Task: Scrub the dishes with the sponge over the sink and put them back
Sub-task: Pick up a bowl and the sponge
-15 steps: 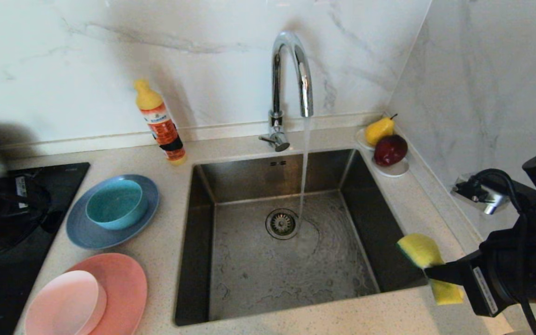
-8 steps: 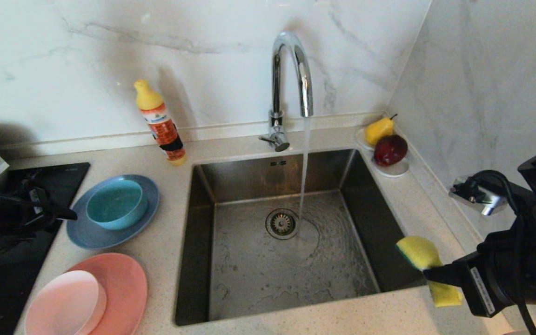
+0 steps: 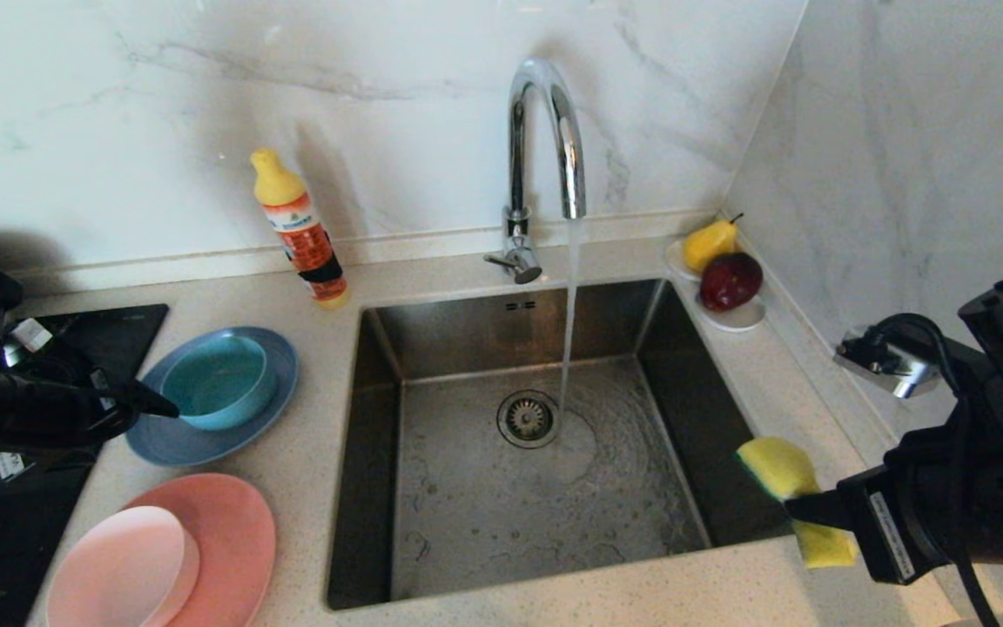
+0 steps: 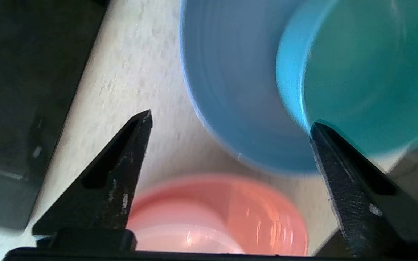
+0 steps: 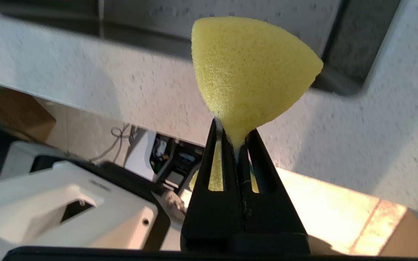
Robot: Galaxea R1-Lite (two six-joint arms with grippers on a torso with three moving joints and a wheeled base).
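At the near right corner of the sink (image 3: 380,453):
Right gripper (image 3: 802,512): clamped tight on the waist of the sponge (image 3: 782,470), yellow lobes bulging either side; held over the sink's near-right rim; no shift over the last second.
Near left, counter: salmon-pink plate (image 3: 236,531) with the pale pink bowl (image 3: 118,570) on it, untouched.
Left gripper (image 3: 158,406): change noted. It came in from the far left edge toward the dishes, and its jaws spread wide on the way.
Left, farther back: teal bowl (image 3: 218,380) sat on the grey-blue plate (image 3: 171,440); one fingertip at the bowl's left rim, bowl not yet between the fingers.
Meaning: probably reaching for the first pick, likely the teal bowl; no scrubbing begun.
Far: tap (image 3: 545,139) running into the sink.
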